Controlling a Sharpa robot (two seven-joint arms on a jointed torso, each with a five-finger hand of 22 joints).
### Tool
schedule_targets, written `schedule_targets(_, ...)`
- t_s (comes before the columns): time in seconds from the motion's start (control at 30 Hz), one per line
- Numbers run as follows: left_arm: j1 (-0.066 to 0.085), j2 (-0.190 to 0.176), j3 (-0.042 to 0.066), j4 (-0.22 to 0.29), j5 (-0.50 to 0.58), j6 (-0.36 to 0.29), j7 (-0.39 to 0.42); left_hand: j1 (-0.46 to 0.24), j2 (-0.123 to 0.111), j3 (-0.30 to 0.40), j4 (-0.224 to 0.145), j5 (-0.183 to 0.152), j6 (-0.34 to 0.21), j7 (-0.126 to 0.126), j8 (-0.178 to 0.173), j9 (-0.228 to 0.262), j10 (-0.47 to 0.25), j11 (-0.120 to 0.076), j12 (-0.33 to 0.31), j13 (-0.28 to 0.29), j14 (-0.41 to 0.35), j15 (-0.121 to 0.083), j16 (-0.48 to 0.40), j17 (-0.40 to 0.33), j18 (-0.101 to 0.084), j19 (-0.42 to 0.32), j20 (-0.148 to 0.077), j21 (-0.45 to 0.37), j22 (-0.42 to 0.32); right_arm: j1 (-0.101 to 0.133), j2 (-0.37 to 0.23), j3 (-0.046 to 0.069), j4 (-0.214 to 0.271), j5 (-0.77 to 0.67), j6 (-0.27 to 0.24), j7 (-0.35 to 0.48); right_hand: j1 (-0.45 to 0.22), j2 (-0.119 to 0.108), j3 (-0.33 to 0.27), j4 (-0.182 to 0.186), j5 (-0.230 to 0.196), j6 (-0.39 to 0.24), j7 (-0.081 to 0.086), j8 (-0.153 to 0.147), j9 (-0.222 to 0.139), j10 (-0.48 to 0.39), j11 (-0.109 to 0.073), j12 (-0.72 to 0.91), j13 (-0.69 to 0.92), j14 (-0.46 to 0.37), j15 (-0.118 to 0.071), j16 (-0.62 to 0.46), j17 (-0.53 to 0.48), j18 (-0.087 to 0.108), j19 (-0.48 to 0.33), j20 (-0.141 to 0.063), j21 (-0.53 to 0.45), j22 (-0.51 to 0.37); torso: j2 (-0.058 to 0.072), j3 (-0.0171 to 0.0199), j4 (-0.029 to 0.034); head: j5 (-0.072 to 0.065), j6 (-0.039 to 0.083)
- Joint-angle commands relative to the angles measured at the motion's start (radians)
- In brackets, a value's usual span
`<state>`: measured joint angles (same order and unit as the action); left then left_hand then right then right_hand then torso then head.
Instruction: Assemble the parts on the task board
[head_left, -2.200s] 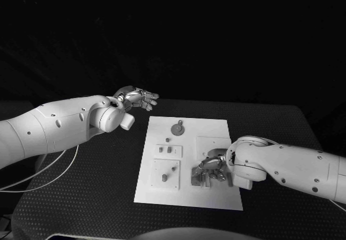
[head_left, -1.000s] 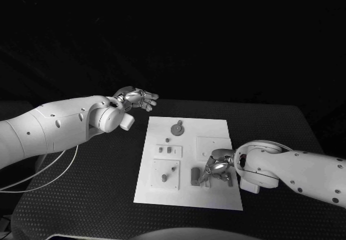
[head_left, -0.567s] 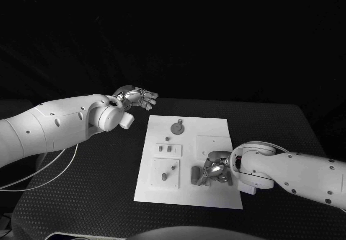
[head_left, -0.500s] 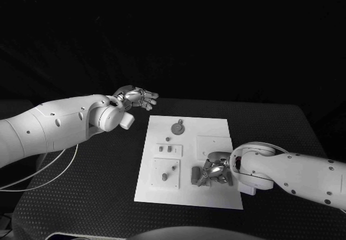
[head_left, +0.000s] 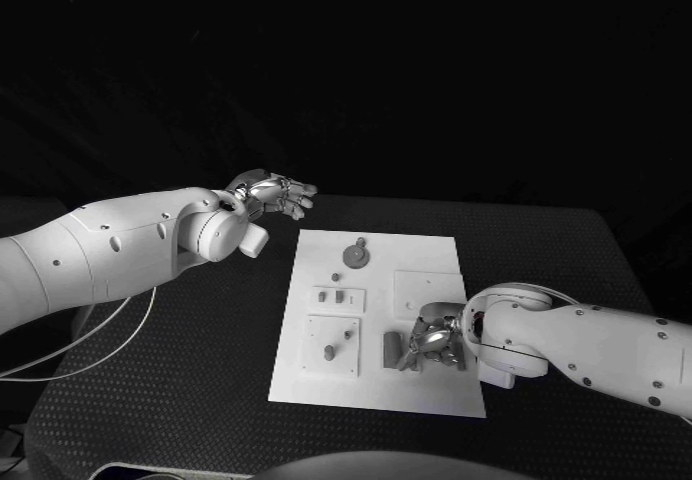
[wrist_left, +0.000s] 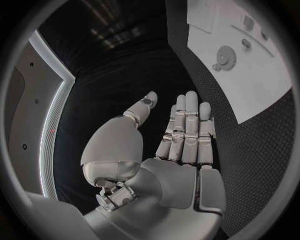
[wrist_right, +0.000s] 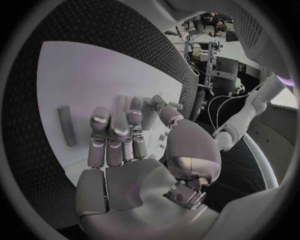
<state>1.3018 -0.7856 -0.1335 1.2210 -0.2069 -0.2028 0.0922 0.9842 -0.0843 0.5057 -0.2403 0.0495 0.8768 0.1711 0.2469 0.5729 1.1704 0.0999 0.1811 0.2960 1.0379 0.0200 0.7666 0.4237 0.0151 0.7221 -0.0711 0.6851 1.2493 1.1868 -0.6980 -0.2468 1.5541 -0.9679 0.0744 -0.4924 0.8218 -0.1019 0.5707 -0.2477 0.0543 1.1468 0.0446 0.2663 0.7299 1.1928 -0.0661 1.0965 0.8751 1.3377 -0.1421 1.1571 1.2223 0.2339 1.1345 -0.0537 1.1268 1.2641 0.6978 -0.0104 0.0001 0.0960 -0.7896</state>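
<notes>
the white rectangular task board (head_left: 378, 330) lies flat in the middle of the black textured table (head_left: 562, 250), with small grey parts spread over it: a round toothed gear-like disc (head_left: 355, 259) near the far end, two short pegs (head_left: 333, 297) in a small square plate at the middle, and a slanted peg (head_left: 330, 352) in the larger square plate nearer the robot.

the right silver hand (head_left: 433, 342) is low over the near right part of the board. in the right wrist view its fingers (wrist_right: 111, 131) are curled and close together, pointing down across the white surface, with a short grey bar (wrist_right: 66, 125) lying loose on the board just beside them. i cannot tell whether the fingertips touch any part, and nothing seems pinched.

the left silver hand (head_left: 274, 194) hangs off the board's far left corner, well apart from the parts. in the left wrist view its fingers (wrist_left: 187, 131) are stretched flat side by side, thumb out, holding nothing.

my guess is that these pieces are light, stiff and smooth, so they would slide or roll on the slick board if nudged from the side. the bar looks best taken across its narrow width near the middle, thumb against a fingertip, so it stays level for seating.
</notes>
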Motion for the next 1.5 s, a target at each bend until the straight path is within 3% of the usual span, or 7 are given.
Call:
schedule_targets(0.03,0.002,0.000,0.001,0.003,0.004,0.017,0.005,-0.011,-0.001,-0.001,0.006,0.002,-0.004,0.001,0.004,-0.001,-0.007,0.002,0.007,0.000,0.002,0.002,-0.005,0.002,0.006,0.007,-0.006,-0.006,0.001,-0.001,0.000,0.000,-0.007,-0.016,0.003,-0.016,0.003,0.015,0.013,-0.001,-0.006,0.007,0.000,-0.001,-0.002,0.009,0.001,0.001,0.002,0.003,-0.001,0.005,-0.001,0.028,0.007,0.000,0.006,-0.001,0.000,0.0005,-0.0001,0.001,-0.001)
schedule_targets(0.1,0.002,0.000,0.001,0.003,0.004,0.016,0.005,-0.012,-0.001,-0.001,0.007,0.002,-0.004,0.001,0.004,-0.001,-0.008,0.002,0.007,0.000,0.002,0.002,-0.005,0.002,0.006,0.007,-0.006,-0.006,0.002,-0.001,0.001,0.000,-0.009,-0.017,0.006,-0.017,0.009,0.028,0.031,0.004,-0.006,0.008,-0.001,-0.002,-0.002,0.010,0.001,0.000,0.004,0.004,-0.002,0.005,-0.002,0.028,0.007,-0.001,0.006,-0.002,-0.001,0.0004,-0.0004,0.001,-0.002)
schedule_targets(0.37,0.002,0.000,0.001,0.003,0.004,0.016,0.005,-0.012,0.000,-0.001,0.007,0.002,-0.005,0.001,0.004,-0.001,-0.008,0.002,0.007,0.000,0.002,0.002,-0.005,0.002,0.006,0.007,-0.006,-0.006,0.002,-0.001,0.006,0.000,-0.015,-0.015,0.034,-0.016,0.023,0.038,0.098,0.010,-0.006,0.012,-0.001,-0.005,-0.002,0.013,0.001,-0.002,0.009,0.003,-0.003,0.006,-0.005,0.028,0.008,-0.001,0.009,-0.003,0.000,0.0005,0.0002,0.002,0.000)
schedule_targets(0.47,0.002,0.000,0.001,0.003,0.004,0.016,0.004,-0.012,0.000,-0.001,0.008,0.002,-0.005,0.001,0.004,-0.001,-0.008,0.002,0.007,0.000,0.002,0.002,-0.006,0.002,0.006,0.007,-0.006,-0.007,0.002,-0.001,0.007,0.000,-0.016,-0.016,0.033,-0.012,0.022,0.032,0.103,0.008,-0.005,0.012,0.000,-0.006,-0.002,0.013,0.002,-0.003,0.010,0.002,-0.003,0.006,-0.006,0.028,0.007,0.000,0.010,-0.003,0.000,0.0007,0.0003,0.001,0.000)
schedule_targets(0.6,0.002,0.000,0.001,0.003,0.004,0.016,0.004,-0.012,0.000,-0.001,0.008,0.002,-0.005,0.001,0.004,-0.001,-0.008,0.002,0.007,0.000,0.002,0.002,-0.006,0.002,0.006,0.007,-0.006,-0.007,0.002,-0.001,0.008,0.000,-0.014,-0.010,0.043,-0.010,0.004,-0.014,0.082,-0.005,-0.004,0.009,0.002,-0.007,-0.003,0.012,0.004,-0.003,0.012,0.001,-0.001,0.004,-0.009,0.028,0.007,0.002,0.013,-0.001,0.000,0.0003,-0.0001,0.001,-0.001)
schedule_targets(0.9,0.002,0.000,0.001,0.004,0.004,0.016,0.005,-0.012,-0.001,-0.001,0.008,0.002,-0.005,0.001,0.004,-0.001,-0.008,0.002,0.008,0.000,0.002,0.002,-0.006,0.003,0.006,0.007,-0.006,-0.007,0.002,-0.001,0.010,0.000,-0.010,-0.010,0.048,-0.006,0.007,-0.044,0.066,-0.029,-0.004,0.010,0.003,-0.010,-0.003,0.011,0.004,-0.006,0.015,0.001,0.000,0.002,-0.013,0.028,0.006,0.003,0.015,-0.002,0.000,0.0003,-0.0003,0.001,-0.003)
schedule_targets(1.5,0.002,0.000,0.001,0.002,0.004,0.016,0.005,-0.011,-0.001,-0.001,0.008,0.002,-0.005,0.000,0.004,-0.002,-0.009,0.002,0.008,0.000,0.002,0.002,-0.007,0.004,0.007,0.006,-0.006,-0.007,0.003,-0.001,0.003,0.000,-0.006,-0.010,0.021,0.010,-0.013,-0.051,0.051,-0.013,-0.004,0.012,0.002,-0.011,-0.003,0.013,0.004,-0.009,0.019,0.002,0.000,0.003,-0.015,0.028,0.008,0.004,0.014,-0.006,0.000,0.0006,-0.0010,0.001,-0.003)
